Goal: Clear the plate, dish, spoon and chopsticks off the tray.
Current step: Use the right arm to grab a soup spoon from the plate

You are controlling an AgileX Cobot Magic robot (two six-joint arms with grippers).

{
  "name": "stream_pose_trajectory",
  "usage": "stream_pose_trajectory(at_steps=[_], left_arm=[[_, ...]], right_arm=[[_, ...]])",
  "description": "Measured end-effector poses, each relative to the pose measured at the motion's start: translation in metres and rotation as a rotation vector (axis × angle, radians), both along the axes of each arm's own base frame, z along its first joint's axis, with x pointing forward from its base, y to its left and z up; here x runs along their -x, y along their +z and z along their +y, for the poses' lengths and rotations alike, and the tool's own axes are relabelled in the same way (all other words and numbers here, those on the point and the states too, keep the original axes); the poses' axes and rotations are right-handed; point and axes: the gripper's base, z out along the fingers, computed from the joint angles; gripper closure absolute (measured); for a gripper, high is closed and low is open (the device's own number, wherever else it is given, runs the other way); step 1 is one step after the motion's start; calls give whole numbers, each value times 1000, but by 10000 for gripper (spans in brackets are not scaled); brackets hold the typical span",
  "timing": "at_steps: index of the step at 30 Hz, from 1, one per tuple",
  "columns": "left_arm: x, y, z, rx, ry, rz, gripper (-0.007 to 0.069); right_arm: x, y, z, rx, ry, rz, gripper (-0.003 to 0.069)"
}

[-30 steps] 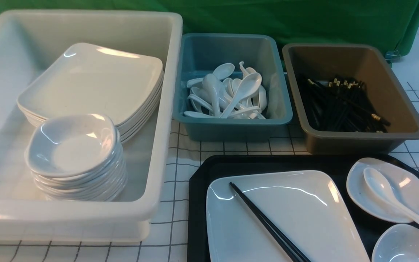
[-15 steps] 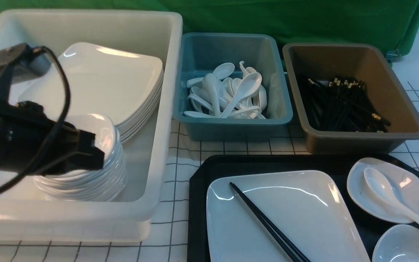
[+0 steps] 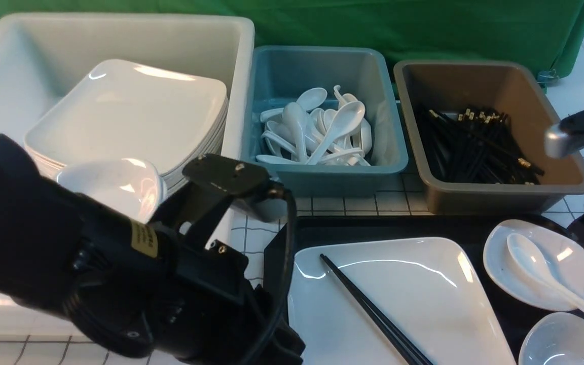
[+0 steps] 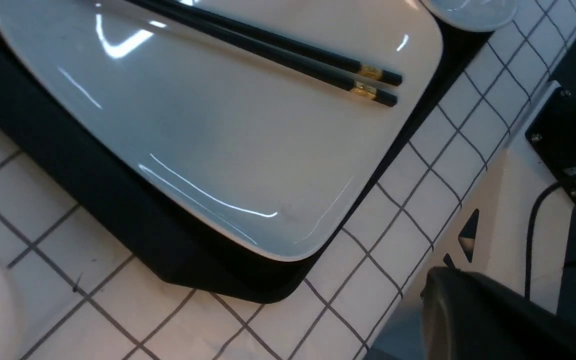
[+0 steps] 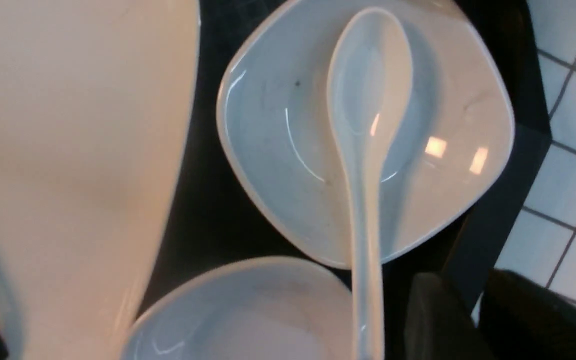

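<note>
On the black tray (image 3: pixel 373 228) lies the big white plate (image 3: pixel 424 304) with the black chopsticks (image 3: pixel 373 314) slanting across it. To its right the white spoon (image 3: pixel 530 263) rests in a small dish (image 3: pixel 568 261); another dish (image 3: pixel 560 344) sits nearer. My left arm (image 3: pixel 119 263) hangs low by the tray's near left corner. The left wrist view shows the plate (image 4: pixel 218 125), the chopsticks (image 4: pixel 278 47), the tray (image 4: pixel 93 190) and one dark finger (image 4: pixel 468 315). My right gripper (image 5: pixel 473 310) hovers by the tray's right rim near the spoon (image 5: pixel 368 125) handle, jaws slightly apart and empty.
A large white bin (image 3: pixel 119 35) at the back left holds stacked plates (image 3: pixel 135 111) and small dishes (image 3: pixel 114 182). A blue bin (image 3: pixel 322 66) holds spoons, a brown bin (image 3: pixel 474 81) holds chopsticks. My right arm (image 3: pixel 578 133) enters at the right edge.
My left arm has swung in from the left, over the white bin, down to the tray's near left corner. My right arm has come in at the right edge. The tray's things lie unmoved.
</note>
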Motion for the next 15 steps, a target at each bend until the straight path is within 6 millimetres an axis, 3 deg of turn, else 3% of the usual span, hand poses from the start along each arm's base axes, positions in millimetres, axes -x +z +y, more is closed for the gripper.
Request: stream_pose_trajectory(at_steps=[1,3,6,15], left_arm=[[0,1,0,-4,-3,-13,636],[-2,0,1,-22,-6,-31,636],[-3,-1,2,-42,-9,-55,636],[-5,-1,3,-56,-7,-82,629]], right_arm=[[-9,-10,1,4,15,32,365],[-18,-20,2,5,15,49,282],[-29,-34,4,5,15,60,213],[-45,-79,3,30,-13,180,195]])
